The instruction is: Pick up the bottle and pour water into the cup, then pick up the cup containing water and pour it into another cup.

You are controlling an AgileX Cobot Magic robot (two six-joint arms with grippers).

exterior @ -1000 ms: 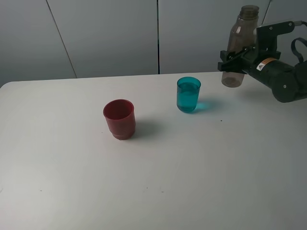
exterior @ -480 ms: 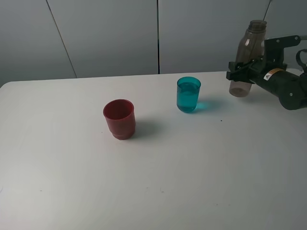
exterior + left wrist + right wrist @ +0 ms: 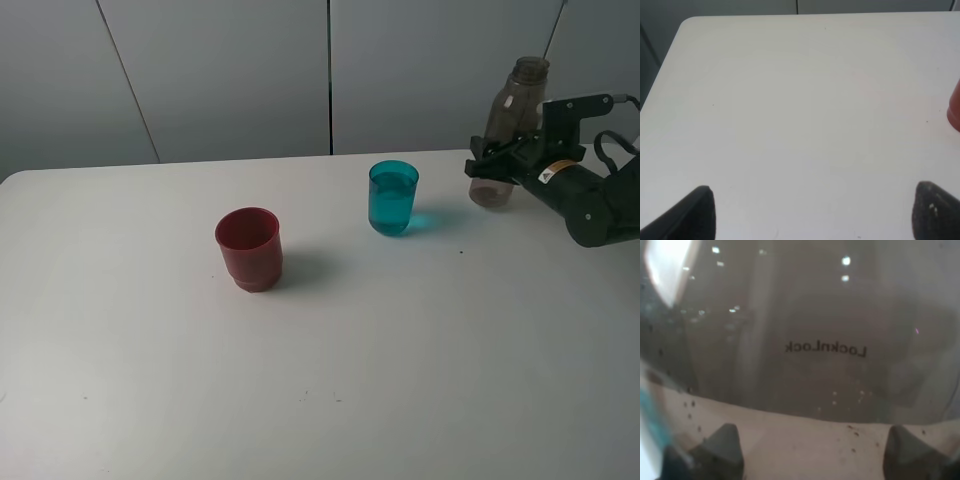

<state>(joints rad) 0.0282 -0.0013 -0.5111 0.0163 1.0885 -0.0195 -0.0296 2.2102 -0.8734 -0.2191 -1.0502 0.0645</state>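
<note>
- Three views, taken in turn. Exterior high: bottle (image 3: 512,120) stands near the far right edge of the table (image 3: 330,380), close to upright with its neck leaning slightly away.
- Same view: right gripper (image 3: 492,166) is clamped across the bottle's lower body, just above its base. I cannot tell whether the base touches the table.
- Same view: teal cup (image 3: 393,198) sits left of the bottle and apart from it, with water showing inside. Red cup (image 3: 249,248) sits further left and nearer the camera, well apart from both.
- Judgement: with water already in the teal cup, the first pour looks done. The step in hand looks like parking the bottle.
- Left wrist: left gripper (image 3: 815,215) has its fingers spread wide over bare table, with nothing between them. A sliver of the red cup (image 3: 955,112) shows at the frame edge.
- Right wrist: the bottle (image 3: 805,330) fills the frame, smoky wall with mirrored lettering. Both tips of the right gripper (image 3: 812,450) hug its sides. The clamp reads firm and centred.
- To do the step well: bring the bottle fully upright before lowering.
- Seat the base flat and let go only once it bears its own weight. A tall, slim bottle tips easily if released aslant.
- Keep it where it is, away from the teal cup, so the next grasp has room.
- Open the fingers evenly and draw straight back along the approach line, without brushing the bottle's wall.
</note>
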